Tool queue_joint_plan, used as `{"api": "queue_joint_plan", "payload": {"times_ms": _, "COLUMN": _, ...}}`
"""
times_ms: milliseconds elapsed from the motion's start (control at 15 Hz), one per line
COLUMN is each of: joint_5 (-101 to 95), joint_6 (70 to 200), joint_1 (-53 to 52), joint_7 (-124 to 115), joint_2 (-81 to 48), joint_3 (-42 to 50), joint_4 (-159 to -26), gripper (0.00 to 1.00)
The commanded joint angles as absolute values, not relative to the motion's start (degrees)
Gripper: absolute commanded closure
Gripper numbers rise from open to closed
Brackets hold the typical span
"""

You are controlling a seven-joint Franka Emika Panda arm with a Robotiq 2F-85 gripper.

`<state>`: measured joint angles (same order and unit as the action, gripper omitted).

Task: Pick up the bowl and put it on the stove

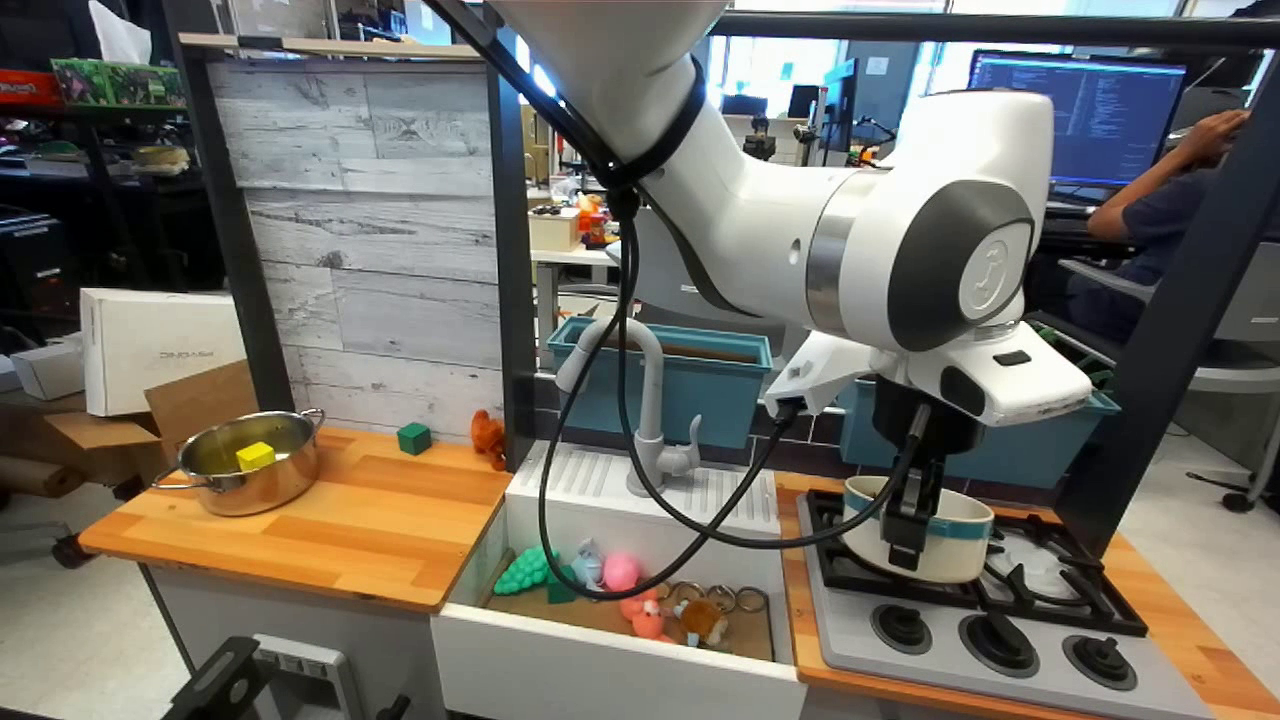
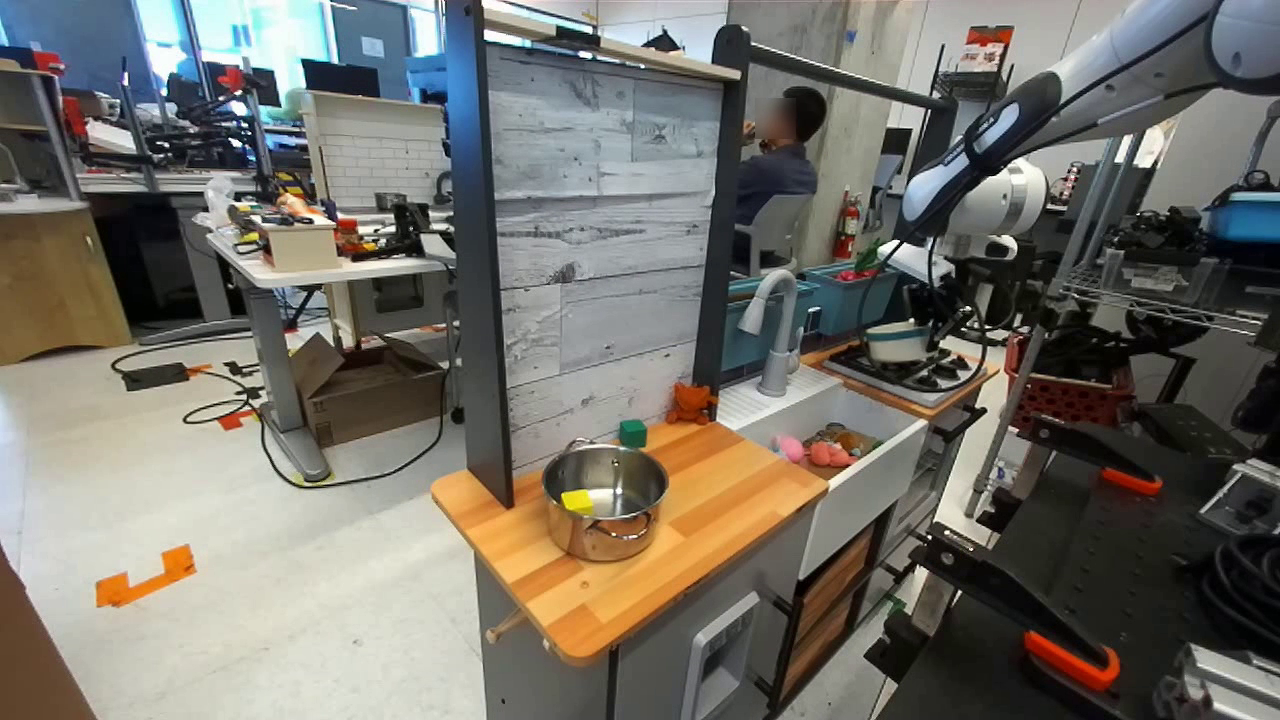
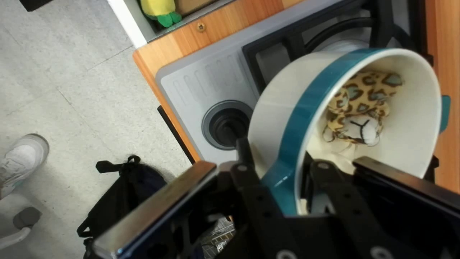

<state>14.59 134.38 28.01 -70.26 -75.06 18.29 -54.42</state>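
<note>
facing the bench (image 1: 360, 545) from its front, i find the bowl (image 1: 962, 550) at the right end, over the left half of the stove (image 1: 945, 625) and set back from the front edge. it is round and smooth, cream white, with a glossy teal band under the rim. the claw (image 3: 277, 158) is narrow on it, pinching the wall: one dark finger (image 3: 320, 176) inside, its fellow outside. whether the base touches the black, angular grates (image 1: 1063, 617) i cannot tell. a soft toy (image 3: 364, 97), tan with leopard spots and a pale muzzle, lies in the bowl.

three round black knobs (image 1: 997, 640) line the stove's grey panel along the front edge. above it bends the arm (image 1: 775, 220), all rounded white shells.

the sink (image 1: 620, 665) in the middle is white and boxy, with a bumpy green toy (image 1: 525, 572) lying in it; a curved grey tap (image 1: 651, 400) rises by the back edge. near the left edge, on striped wood, sits a shiny metal pot (image 1: 265, 485), loop-handled, with a yellow cube (image 1: 255, 457) inside. by the back edge are a green cube (image 1: 414, 438) and an orange toy (image 1: 488, 436), and behind them stands a board (image 1: 400, 230) of pale, knotted wood grain.
</note>
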Motion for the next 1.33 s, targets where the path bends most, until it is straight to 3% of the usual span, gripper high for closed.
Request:
{"api": "queue_joint_plan", "payload": {"times_ms": 0, "joint_5": 14.5, "joint_6": 134.7, "joint_1": 27.9, "joint_7": -70.3, "joint_2": -75.0, "joint_3": 18.5, "joint_4": -54.6, "gripper": 0.43}}
{"api": "queue_joint_plan", "payload": {"times_ms": 400, "joint_5": 14.3, "joint_6": 136.2, "joint_1": 27.5, "joint_7": -70.8, "joint_2": -75.1, "joint_3": 19.0, "joint_4": -55.1, "gripper": 0.01}}
{"api": "queue_joint_plan", "payload": {"times_ms": 1267, "joint_5": 14.3, "joint_6": 145.1, "joint_1": 24.9, "joint_7": -56.0, "joint_2": -69.0, "joint_3": 15.5, "joint_4": -66.6, "gripper": 0.0}}
